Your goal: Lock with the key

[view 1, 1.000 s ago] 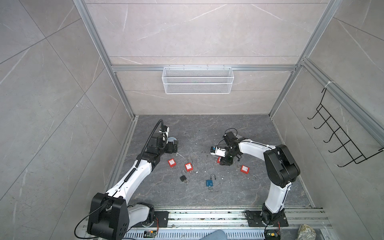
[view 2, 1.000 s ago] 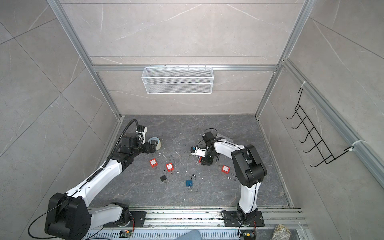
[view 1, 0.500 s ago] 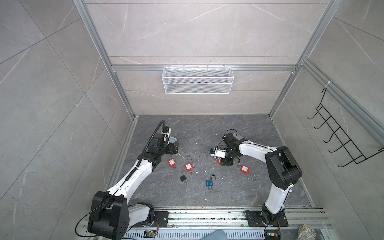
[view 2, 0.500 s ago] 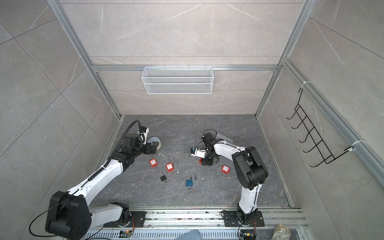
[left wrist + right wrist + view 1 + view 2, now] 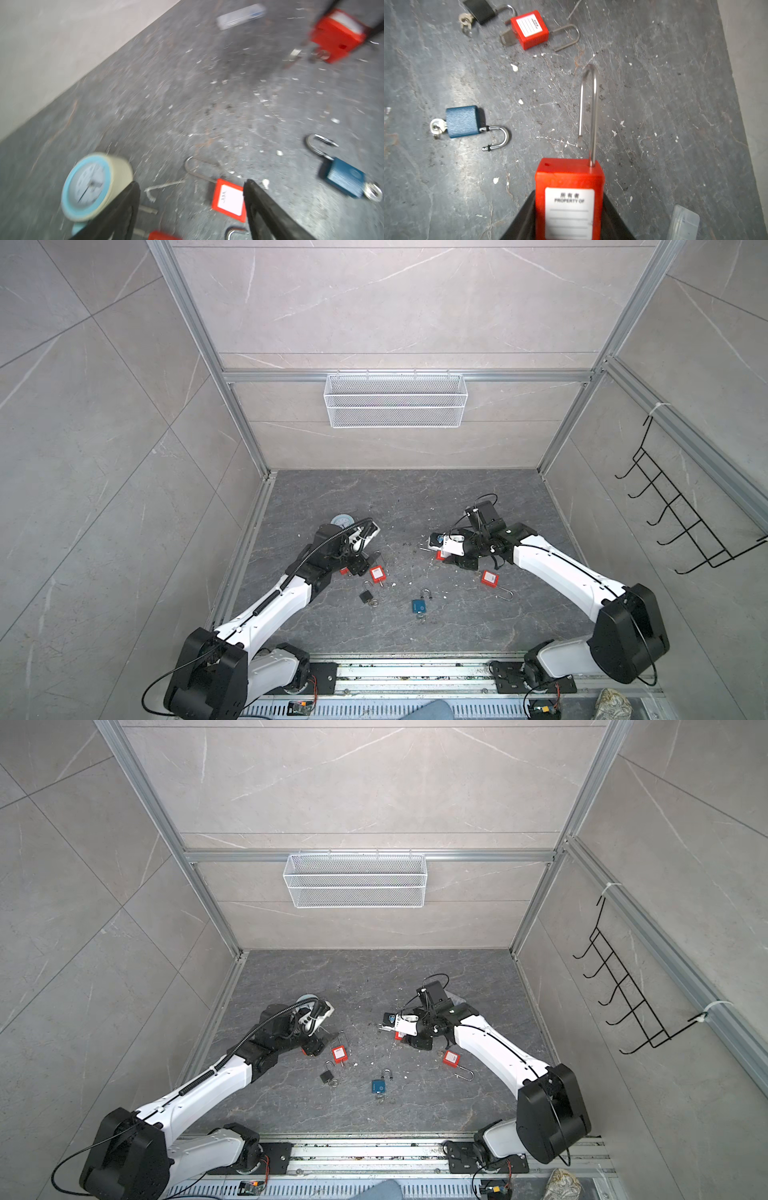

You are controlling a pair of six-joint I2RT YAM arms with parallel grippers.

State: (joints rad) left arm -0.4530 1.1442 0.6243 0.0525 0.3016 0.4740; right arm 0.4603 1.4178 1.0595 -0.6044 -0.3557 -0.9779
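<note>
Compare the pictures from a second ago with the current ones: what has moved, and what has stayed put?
The left gripper swung from beside the round gauge down over two red padlocks, fingers open. The right gripper rose, clamped on its own red padlock. Gauge, blue padlock and black padlock stayed put.
</note>
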